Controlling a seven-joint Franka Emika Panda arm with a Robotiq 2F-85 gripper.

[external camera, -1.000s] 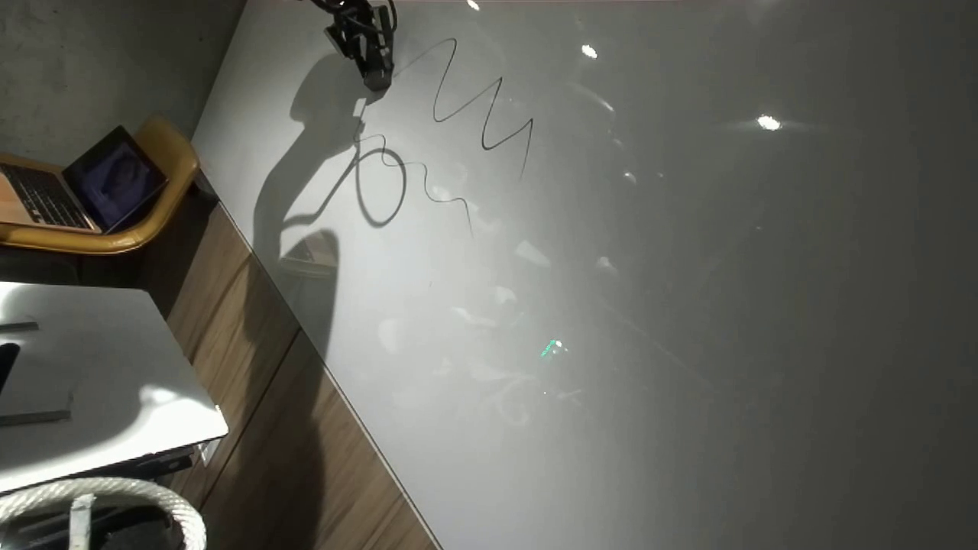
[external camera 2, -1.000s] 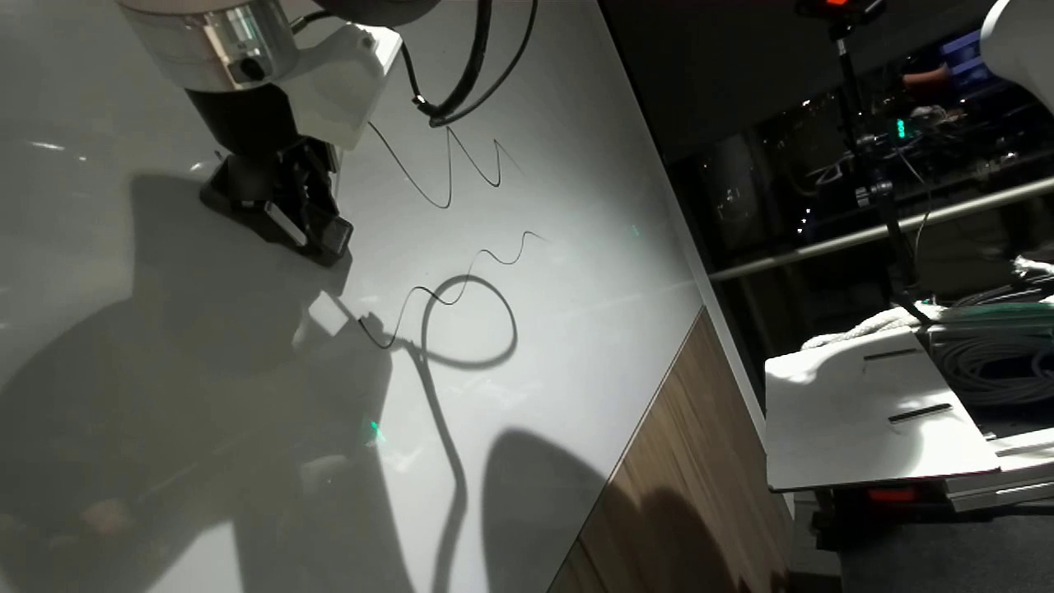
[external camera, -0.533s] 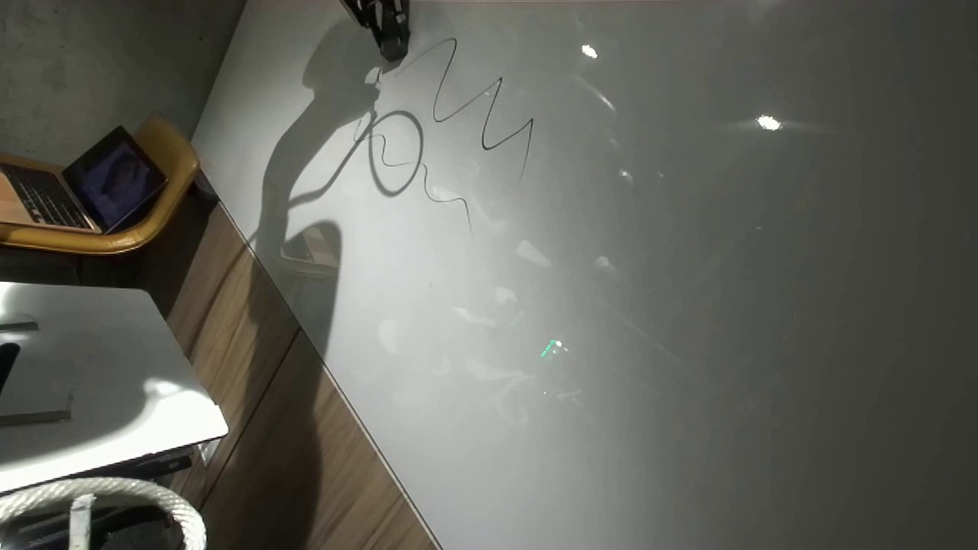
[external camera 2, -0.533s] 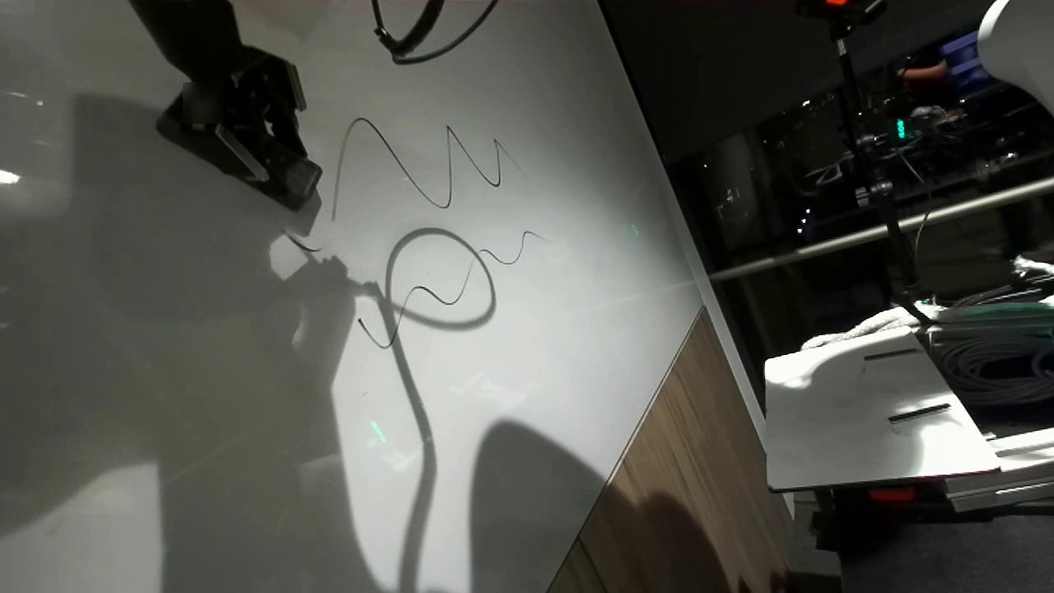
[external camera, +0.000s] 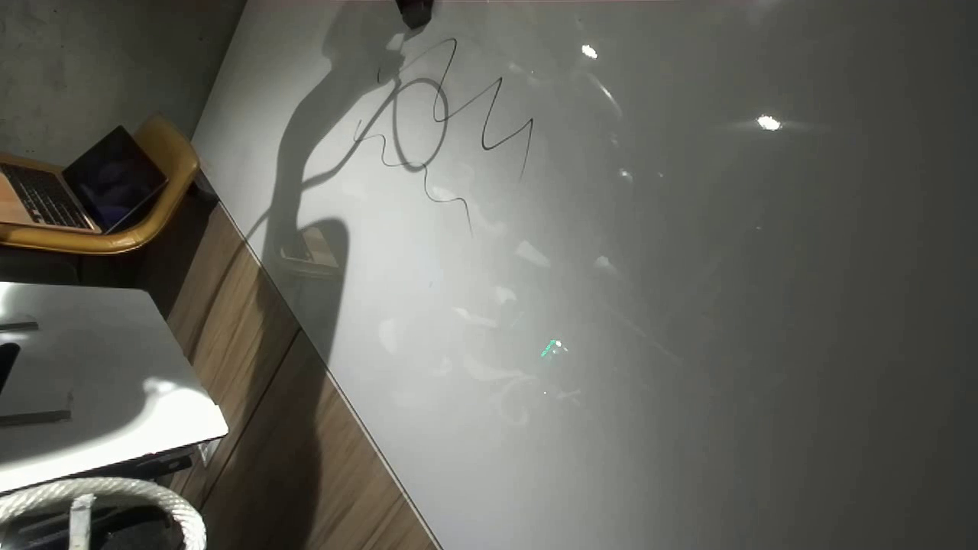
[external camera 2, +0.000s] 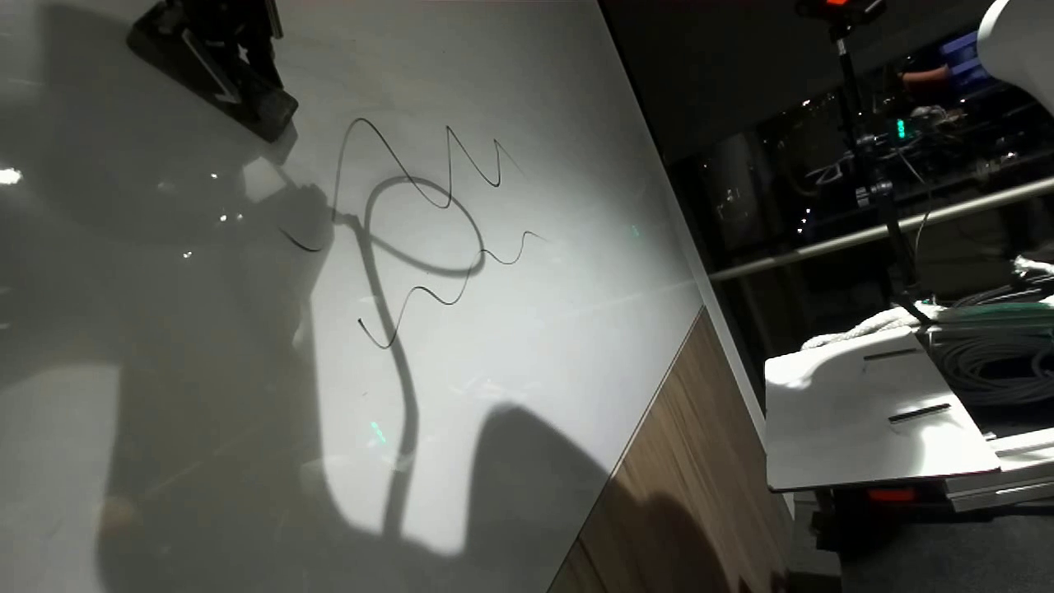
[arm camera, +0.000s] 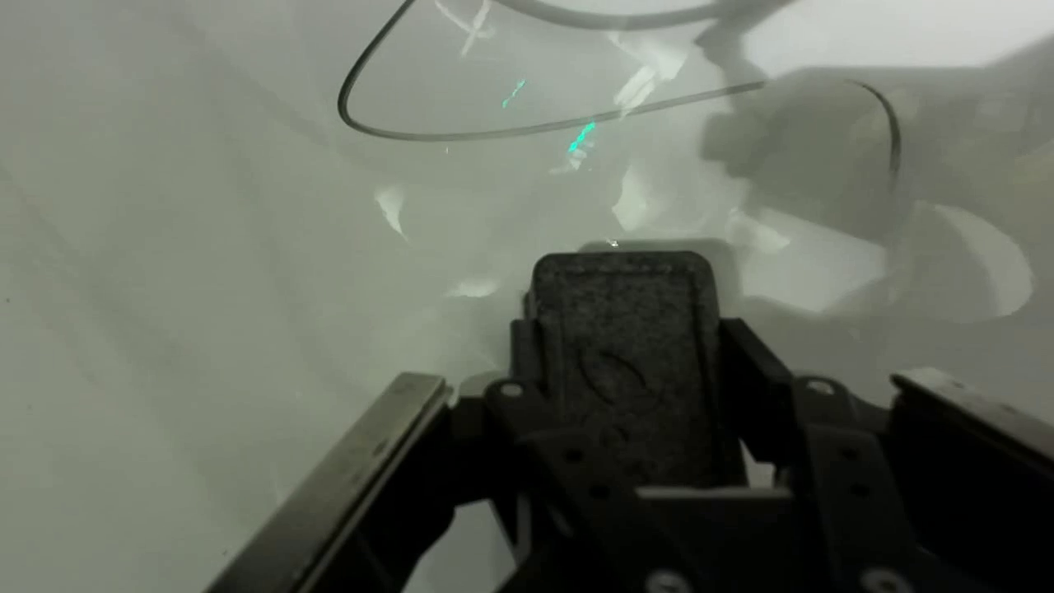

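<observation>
My gripper [arm camera: 630, 371] is shut on a dark, speckled rectangular block [arm camera: 626, 305] with rounded corners. The block's far end points at a glossy white surface [external camera: 611, 458]; I cannot tell whether it touches. In both exterior views the gripper is at the top edge, partly cut off; the block shows there too [external camera: 415, 11] [external camera 2: 268, 115]. A black zigzag line [external camera: 500, 82] runs near it on the surface. A wavy black line [external camera 2: 449, 303] lies farther away. A short black stroke [external camera 2: 300, 245] sits apart below the block. The arm's shadow covers part of the marks.
A laptop [external camera: 114, 179] rests on a mustard chair [external camera: 168, 156] beyond the surface's edge. Wood panelling [external camera: 260, 397] borders that edge. A small white table [external camera 2: 865, 420], a coiled cable [external camera 2: 988, 366] and a dark stand [external camera 2: 885, 198] are to the side.
The gripper, with the block, has moved toward the top of both exterior views, mostly out of frame. The zigzag's end and the short stroke are uncovered. The shadow has shifted the same way.
</observation>
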